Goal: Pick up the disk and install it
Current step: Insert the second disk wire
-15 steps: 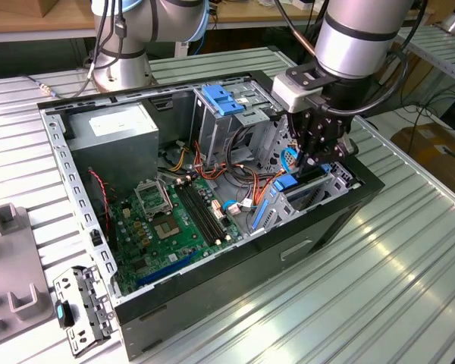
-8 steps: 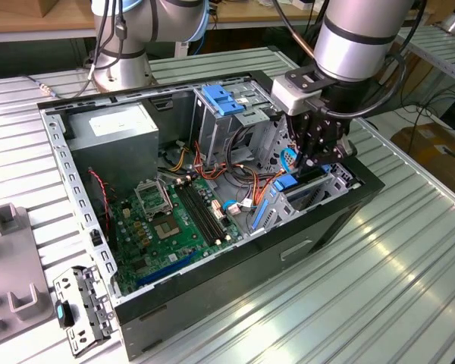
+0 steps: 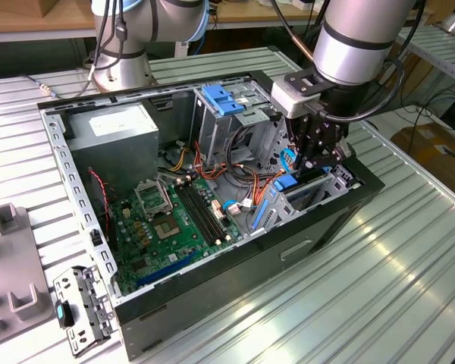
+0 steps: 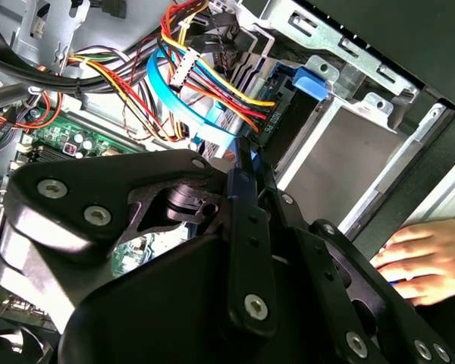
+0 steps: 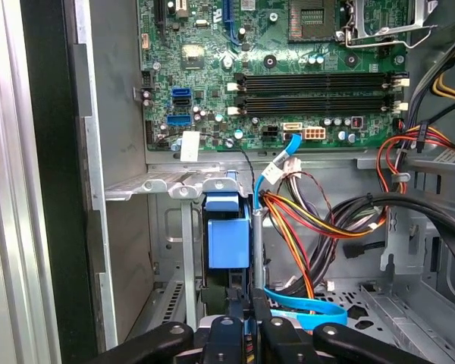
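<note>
**Inspector A:** Going from the exterior view's left: the power supply (image 3: 110,133) and the motherboard (image 3: 171,220) are lying well apart from the work. I am flagging no hazard there.

**Inspector B:** And in the middle?

**Inspector A:** The cable bundle (image 3: 243,182) is crowding the drive bay (image 4: 341,152). A flat blue data cable (image 5: 303,311) is looping just beside the gripper (image 5: 246,330). In my judgement it is risking a snag or a pinch behind the drive.

**Inspector B:** Where is the disk?

**Inspector A:** At the right. The disk (image 5: 227,246) is standing on edge in the mouth of the bay, blue carrier rail showing. The fingers appear to be clamping it, drawn close together. A slight tilt could be jamming the rails against the metal walls.

**Inspector B:** Anything else?

**Inspector A:** A person's hand (image 4: 428,258) is showing beyond the case edge in the second wrist view. That is a pinch risk.
</note>
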Motion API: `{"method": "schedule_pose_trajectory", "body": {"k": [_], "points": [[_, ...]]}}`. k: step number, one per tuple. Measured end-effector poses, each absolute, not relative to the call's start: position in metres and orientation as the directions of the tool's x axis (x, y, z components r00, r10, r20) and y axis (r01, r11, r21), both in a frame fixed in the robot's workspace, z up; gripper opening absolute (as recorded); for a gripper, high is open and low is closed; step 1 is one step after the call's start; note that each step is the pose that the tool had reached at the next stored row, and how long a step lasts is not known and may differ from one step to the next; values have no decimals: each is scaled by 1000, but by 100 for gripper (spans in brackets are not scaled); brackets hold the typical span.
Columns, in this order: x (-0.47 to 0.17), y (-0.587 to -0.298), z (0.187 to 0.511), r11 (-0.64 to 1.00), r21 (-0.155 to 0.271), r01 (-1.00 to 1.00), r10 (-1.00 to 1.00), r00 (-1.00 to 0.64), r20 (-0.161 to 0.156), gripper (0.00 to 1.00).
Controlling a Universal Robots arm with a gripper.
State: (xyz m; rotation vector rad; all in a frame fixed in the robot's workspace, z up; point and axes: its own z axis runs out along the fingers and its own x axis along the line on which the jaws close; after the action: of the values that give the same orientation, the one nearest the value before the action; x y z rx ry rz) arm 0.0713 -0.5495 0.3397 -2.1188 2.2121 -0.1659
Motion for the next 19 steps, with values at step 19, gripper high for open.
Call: {"method": "schedule_pose_trajectory", "body": {"k": [19], "points": [[71, -549, 358, 41, -129, -991, -999, -44, 21, 29]]}}
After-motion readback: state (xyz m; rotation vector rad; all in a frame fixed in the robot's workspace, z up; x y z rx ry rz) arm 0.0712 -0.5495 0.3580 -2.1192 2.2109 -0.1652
